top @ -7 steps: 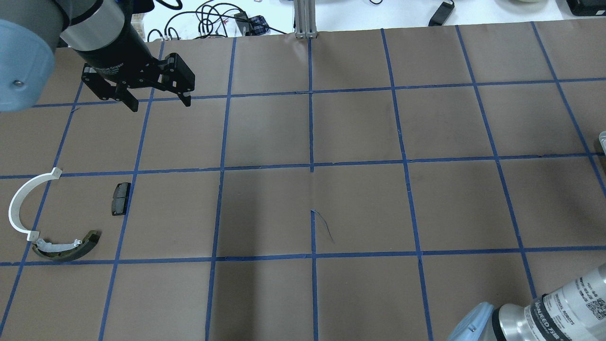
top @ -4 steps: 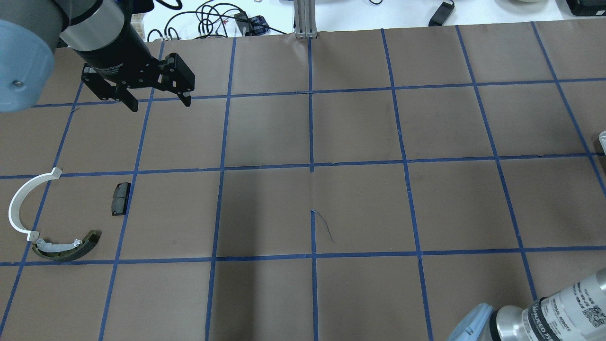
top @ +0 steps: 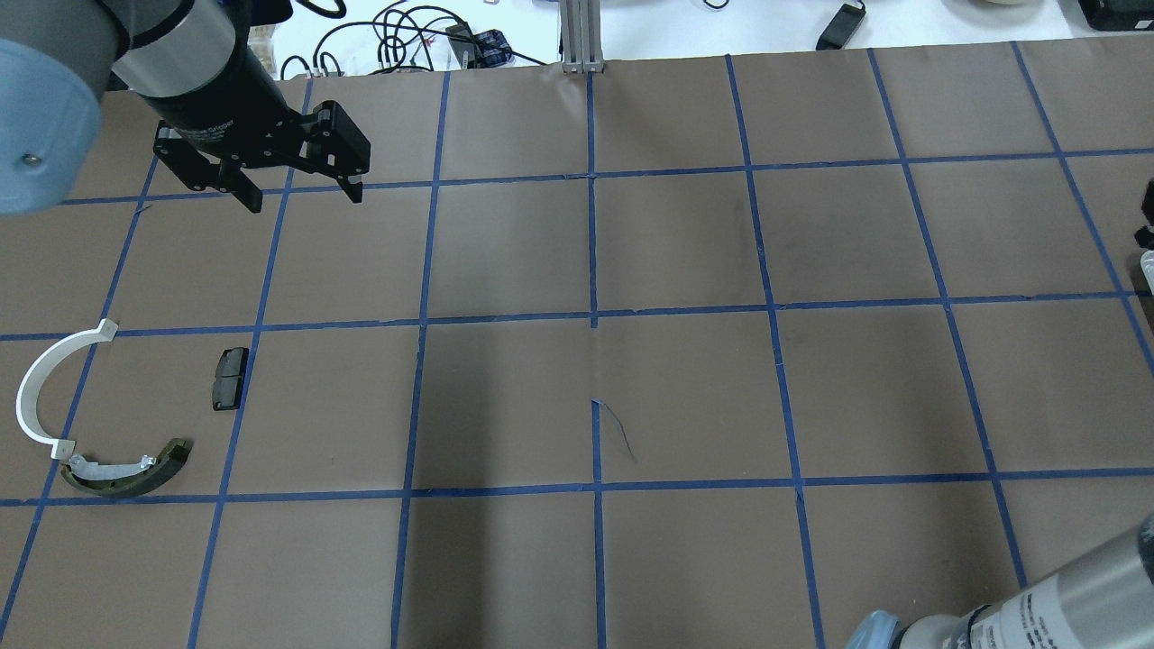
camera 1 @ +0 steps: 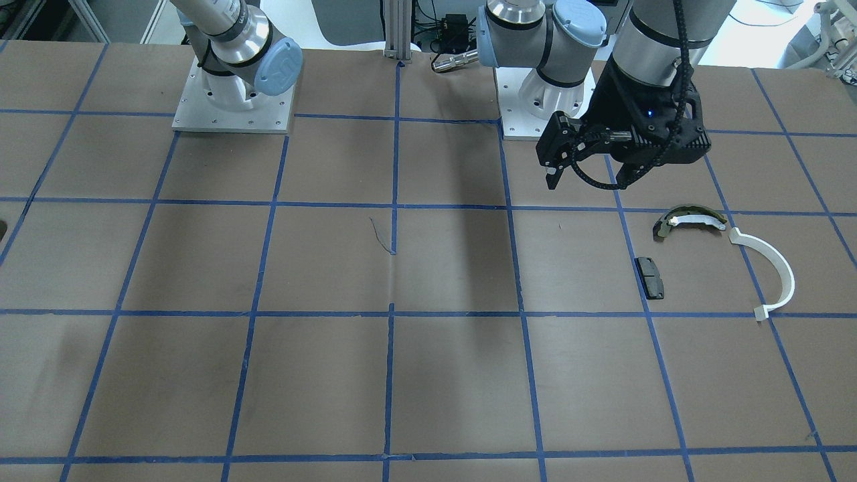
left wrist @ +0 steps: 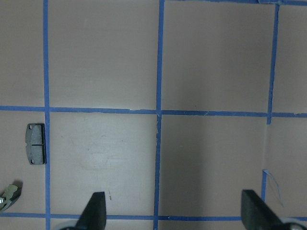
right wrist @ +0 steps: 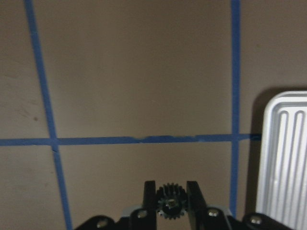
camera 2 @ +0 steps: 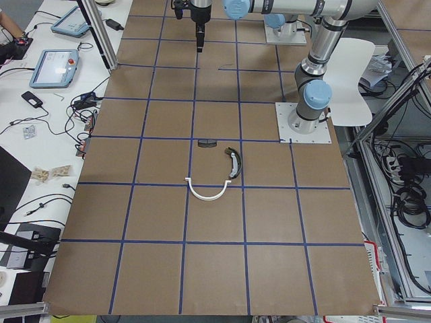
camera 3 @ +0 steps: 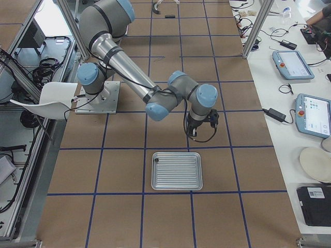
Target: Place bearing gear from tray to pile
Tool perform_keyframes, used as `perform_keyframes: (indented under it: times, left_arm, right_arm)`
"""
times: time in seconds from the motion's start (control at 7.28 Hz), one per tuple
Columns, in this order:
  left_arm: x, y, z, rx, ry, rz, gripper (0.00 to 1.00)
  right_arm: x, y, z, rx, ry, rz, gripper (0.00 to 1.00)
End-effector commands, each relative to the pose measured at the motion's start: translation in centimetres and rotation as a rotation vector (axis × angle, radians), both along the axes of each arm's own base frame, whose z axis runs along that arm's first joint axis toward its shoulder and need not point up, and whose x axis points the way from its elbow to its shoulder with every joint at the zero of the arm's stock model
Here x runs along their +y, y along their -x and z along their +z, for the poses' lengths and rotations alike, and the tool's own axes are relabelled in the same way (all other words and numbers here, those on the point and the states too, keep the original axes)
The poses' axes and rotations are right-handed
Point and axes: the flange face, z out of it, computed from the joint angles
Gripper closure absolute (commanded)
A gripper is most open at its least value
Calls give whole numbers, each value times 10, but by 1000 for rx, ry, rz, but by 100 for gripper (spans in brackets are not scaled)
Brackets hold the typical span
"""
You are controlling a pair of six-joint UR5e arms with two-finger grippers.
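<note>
My right gripper (right wrist: pixel 171 203) is shut on a small dark toothed bearing gear (right wrist: pixel 171 197) and holds it above the brown table, just left of the ribbed metal tray (right wrist: pixel 285 158). In the exterior right view this gripper (camera 3: pixel 192 135) hangs beyond the tray (camera 3: pixel 177 171). The pile lies at the table's other end: a white arc (top: pixel 41 388), an olive-and-white brake shoe (top: pixel 126 473) and a black pad (top: pixel 229 378). My left gripper (top: pixel 302 198) is open and empty, raised beyond the pile; its wrist view shows the pad (left wrist: pixel 36 143).
A small dark part (camera 3: pixel 156 161) sits in the tray's corner. The table is brown paper with a blue tape grid. An aluminium post (top: pixel 581 36) stands at the far edge, with cables and tablets beyond it.
My right arm's wrist has risen and moved sideways, and a dark part of it now shows at the right edge of the overhead view. The left arm and the pile have not moved.
</note>
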Motion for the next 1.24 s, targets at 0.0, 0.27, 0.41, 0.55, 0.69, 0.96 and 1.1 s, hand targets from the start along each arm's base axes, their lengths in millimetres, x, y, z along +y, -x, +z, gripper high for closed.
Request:
perform_keyframes:
  times: [0.0,0.27,0.41,0.55,0.69,0.96,1.1]
  left_arm:
    - [0,0,0,0,0,-1,0]
    - [0,0,0,0,0,-1,0]
    - [-1,0,-1,0,-1,1,0]
    - [-2,1,-3,0,-6,1,0]
    - [-3,1,-3,0,-6,1,0]
    - [-2,1,-1,0,-3,1,0]
    - [-2,1,-1,0,-3,1,0]
  right_arm:
    - [-38,-153,15,-24,16,-69,100]
    - [-48,-305,14,-3,10,-171,100]
    - [-43,-381,9,7,20,-206,100]
    - [-42,-439,-7,7,46,-222,100]
    - [-38,-493,-24,2,80,-244,100]
    - [-21,-571,-60,-8,96,-277,100]
    - [-6,-602,-73,0,76,-296,100]
